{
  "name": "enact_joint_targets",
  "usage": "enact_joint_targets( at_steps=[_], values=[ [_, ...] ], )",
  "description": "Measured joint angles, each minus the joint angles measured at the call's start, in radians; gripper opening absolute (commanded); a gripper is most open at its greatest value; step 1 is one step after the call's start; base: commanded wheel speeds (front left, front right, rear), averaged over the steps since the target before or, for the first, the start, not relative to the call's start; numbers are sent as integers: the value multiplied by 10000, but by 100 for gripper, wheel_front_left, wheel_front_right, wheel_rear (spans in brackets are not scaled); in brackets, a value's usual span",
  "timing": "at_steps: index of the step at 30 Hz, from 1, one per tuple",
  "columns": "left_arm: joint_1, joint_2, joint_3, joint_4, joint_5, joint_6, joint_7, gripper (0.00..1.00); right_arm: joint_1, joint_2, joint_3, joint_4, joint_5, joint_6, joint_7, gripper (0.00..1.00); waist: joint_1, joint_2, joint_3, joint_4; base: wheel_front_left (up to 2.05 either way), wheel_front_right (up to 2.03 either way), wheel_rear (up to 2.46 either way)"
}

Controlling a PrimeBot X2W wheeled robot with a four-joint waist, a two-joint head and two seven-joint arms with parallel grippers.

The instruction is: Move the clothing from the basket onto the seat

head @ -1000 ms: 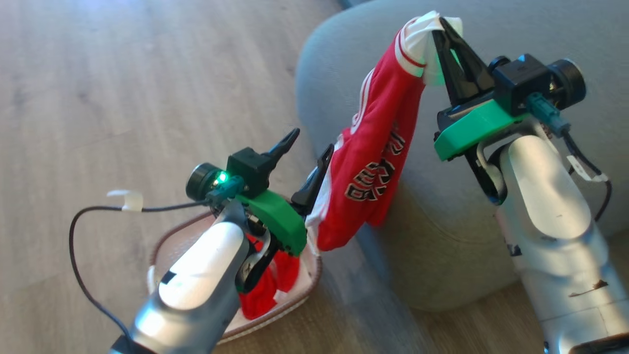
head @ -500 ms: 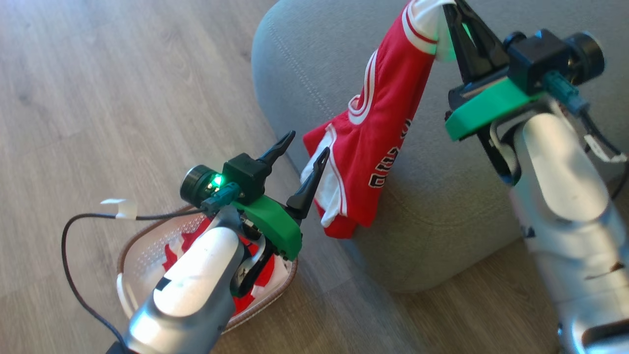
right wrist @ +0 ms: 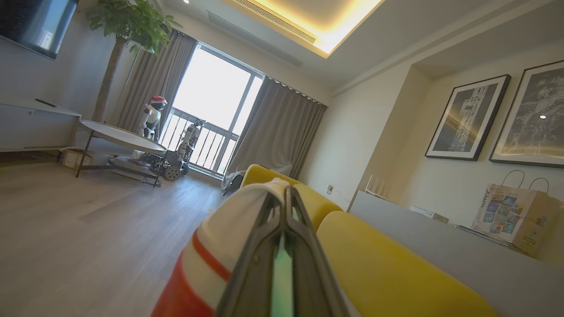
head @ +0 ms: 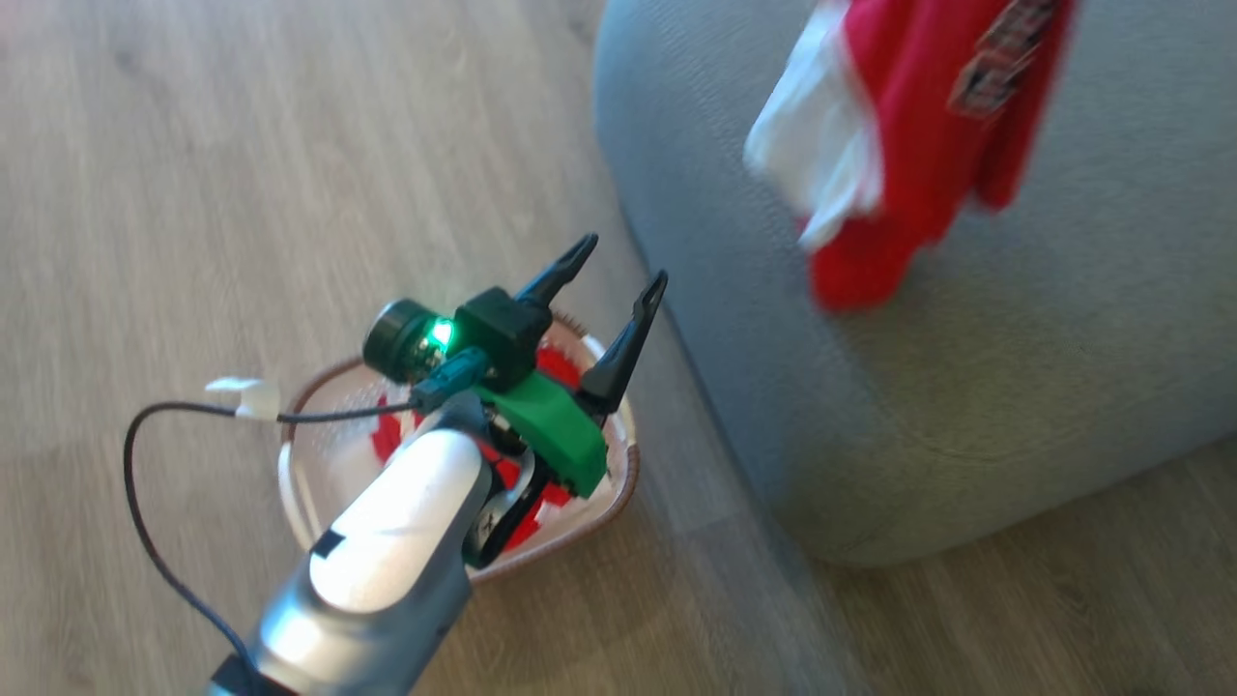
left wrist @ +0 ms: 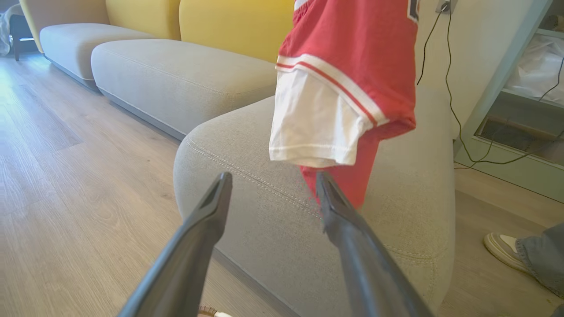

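A: Where does the head view sit?
B: High, facing steeply down at the floor [head: 193, 193]: basket [head: 623, 488] at 8 o'clock, seat [head: 966, 387] from 12 to 4.
A: The left wrist view?
B: Low, nearly level, close to the seat's end, along the left gripper [left wrist: 274, 178].
A: Shared?
B: The seat and the hanging jersey [left wrist: 352, 44], 2 o'clock from the head, 1 from the wrist.
A: The right wrist view?
B: Raised, tilted toward the ceiling [right wrist: 418, 39] along the right gripper [right wrist: 284, 189]; it shares yellow cushions [right wrist: 396, 273] with the left wrist view.

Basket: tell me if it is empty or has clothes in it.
Not empty. Red fabric lies inside the basket, partly hidden under the left arm; how many pieces, cannot tell.
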Motion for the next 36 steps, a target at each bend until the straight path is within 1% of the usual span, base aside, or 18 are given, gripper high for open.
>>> enact_joint_targets(
  at_steps=[7,11,14,20,25,28,31,35,36],
  values=[
    [-712,4,-205,-531,255,-86,46,100,-2114,-872,-523,1187,2,0,571,0,0,0,882,638,0,0,0],
    [-1030,-2,-263,-736,336,-88,138,100,-3051,-1306,-1024,1827,-372,0,418,0,0,0,1415,943,0,0,0],
    [-1217,-6,-293,-894,443,-84,169,100,-3339,-1425,-1298,2284,-635,0,140,0,0,0,1784,1128,0,0,0],
    [-1541,21,-387,-1018,568,-82,316,100,-3001,-1313,-1647,3335,-677,0,-389,0,1,0,2434,1177,0,0,0],
    [-1730,44,-548,-1210,644,-81,489,100,-1820,-861,-1820,4307,-621,0,-817,0,1,0,2788,966,0,0,0],
    [-1773,61,-604,-1275,677,-84,591,100,-1212,-757,-1967,4861,-481,0,-991,0,1,0,2990,889,0,0,0],
    [-1912,119,-721,-1338,731,-92,679,100,-889,-706,-2061,5327,-437,0,-1085,0,1,0,3186,876,0,0,0],
    [-2037,178,-782,-1471,790,-165,844,100,-706,-466,-2119,5708,-395,0,-1172,0,1,-1,3363,886,0,0,0],
    [-2104,196,-813,-1534,788,-163,857,100,-616,-293,-2109,5985,-397,0,-1202,0,1,0,3465,896,0,0,0]
  ],
)
